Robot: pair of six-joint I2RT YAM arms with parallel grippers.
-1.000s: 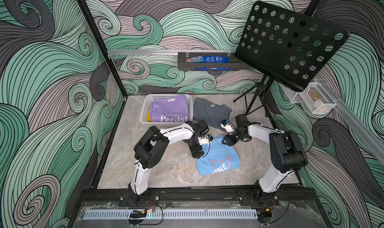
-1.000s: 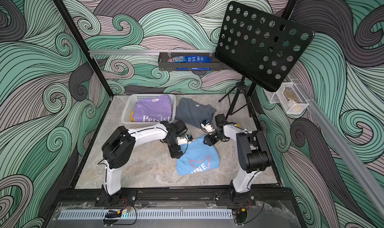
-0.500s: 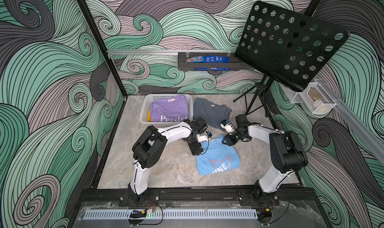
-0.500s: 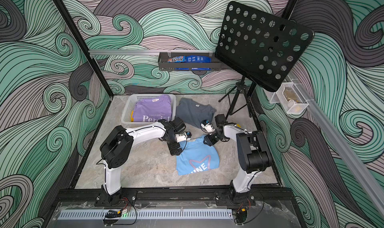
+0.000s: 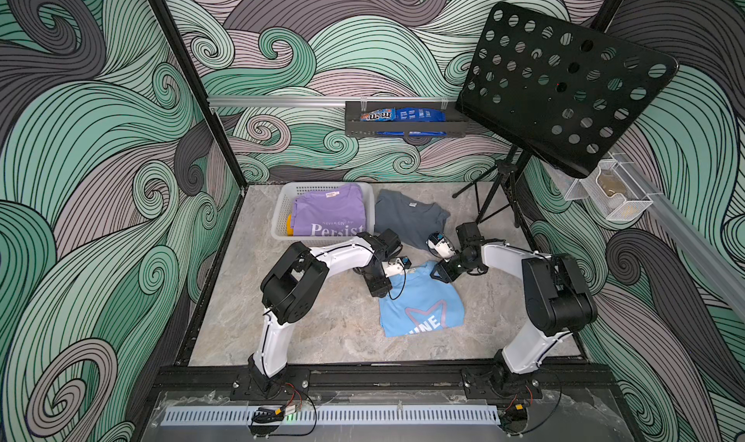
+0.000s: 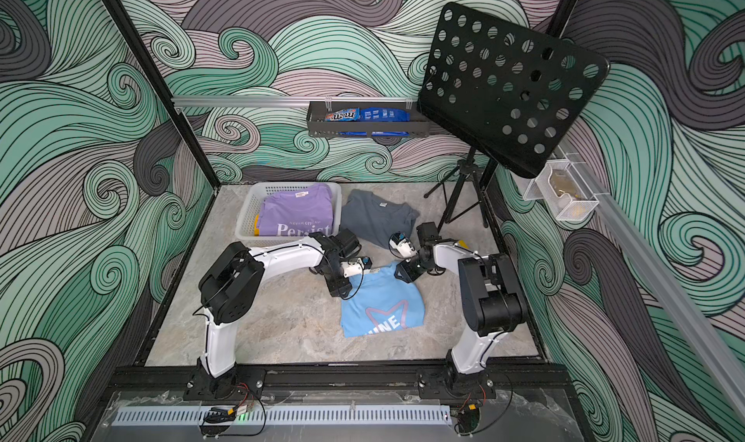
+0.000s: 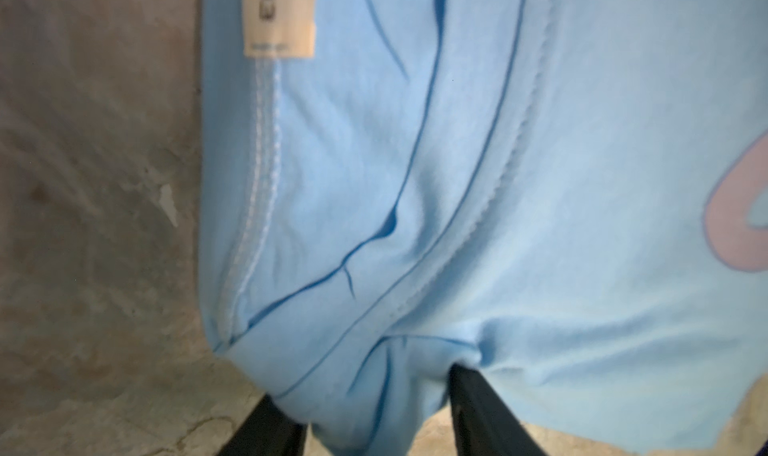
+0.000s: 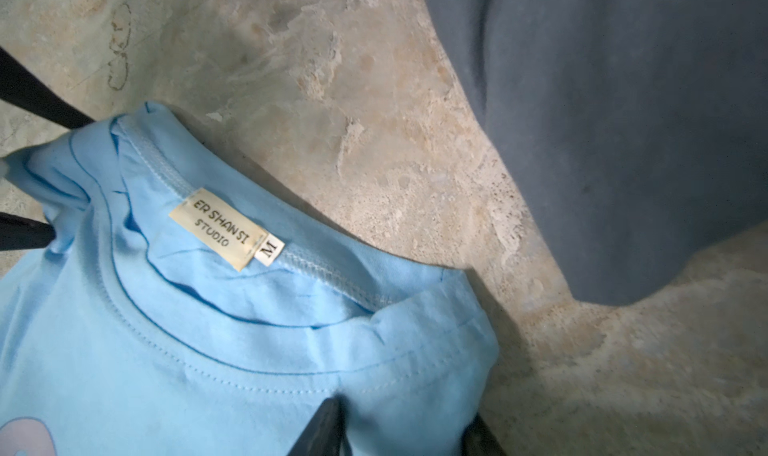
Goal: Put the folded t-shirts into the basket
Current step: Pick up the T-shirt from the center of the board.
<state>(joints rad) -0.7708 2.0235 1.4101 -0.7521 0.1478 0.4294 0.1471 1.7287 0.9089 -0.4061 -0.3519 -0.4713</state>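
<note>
The left gripper (image 7: 361,385) and the right gripper (image 8: 403,410) are each closing on a collar-end corner of the light blue tee (image 5: 423,311) (centre of both top views, on the table (image 5: 322,327)). The lilac tee (image 5: 328,214) lies in the basket (image 5: 282,206), up and left of it. The dark grey tee (image 5: 403,218) lies just right of the basket.

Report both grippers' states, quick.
Left gripper: still closing on the blue tee, with cloth bunched between its fingers.
Right gripper: still closing on the same tee, near the collar.
</note>
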